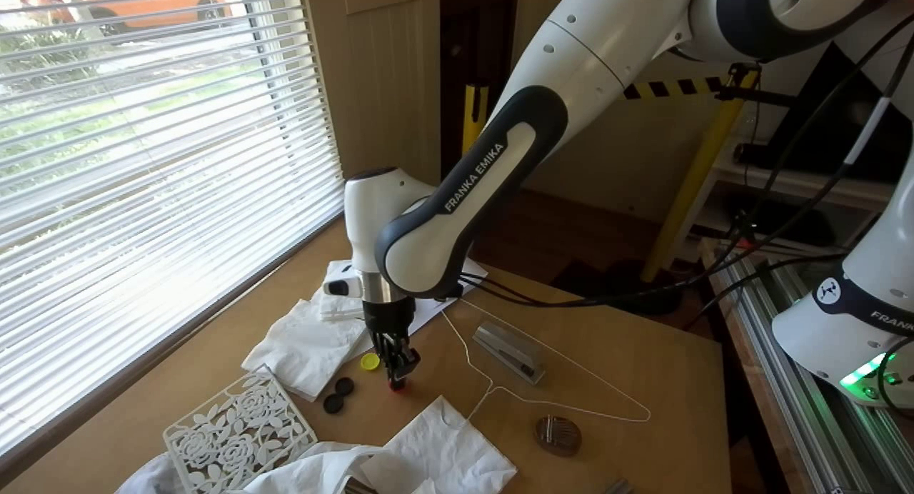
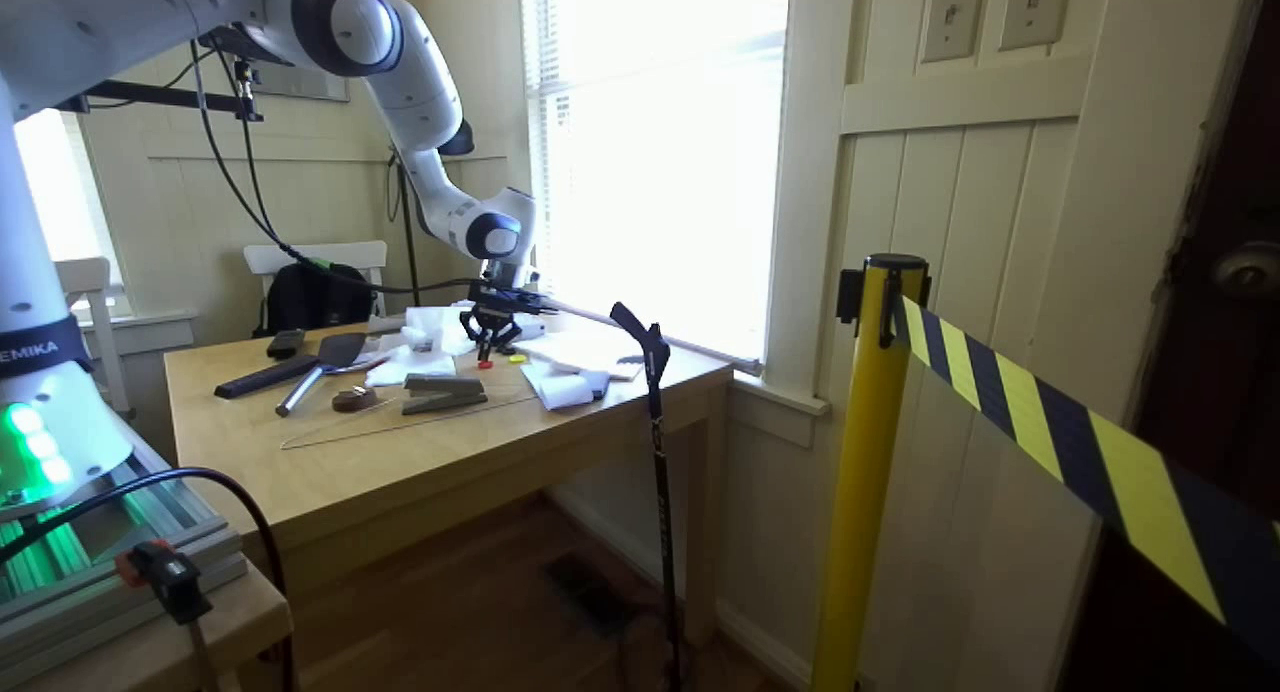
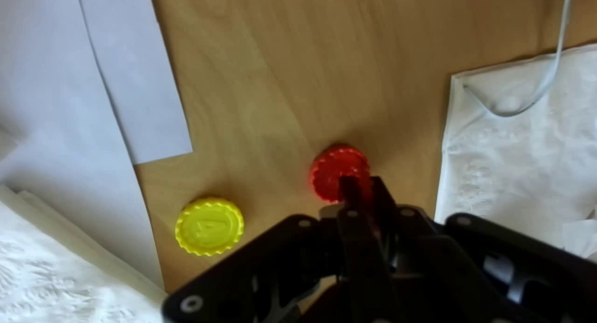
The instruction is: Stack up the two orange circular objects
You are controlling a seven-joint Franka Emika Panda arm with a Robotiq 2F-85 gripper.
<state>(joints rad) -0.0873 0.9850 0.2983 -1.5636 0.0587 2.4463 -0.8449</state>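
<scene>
A red-orange scalloped disc [image 3: 333, 171] lies flat on the table under my fingertips in the wrist view. It shows as a small red spot in both exterior views [image 1: 398, 388] [image 2: 485, 365]. My gripper [image 3: 366, 183] points down over its edge, with the fingers close together. It is also right above the disc in both exterior views [image 1: 397, 380] [image 2: 485, 353]. A narrow, blurred red strip shows between the fingers. It looks like the second red-orange disc, held on edge and mostly hidden by the fingers. The strip overlaps the lower disc in the wrist view; I cannot tell whether they touch.
A yellow scalloped disc [image 3: 210, 226] lies beside the red one. Two black round pieces [image 1: 333, 403] lie near it. White cloths [image 1: 446, 444], paper [image 3: 70, 103], a wire hanger [image 3: 561, 38], a grey stapler-like thing [image 1: 508, 351] and a brown oval piece [image 1: 559, 440] surround the spot.
</scene>
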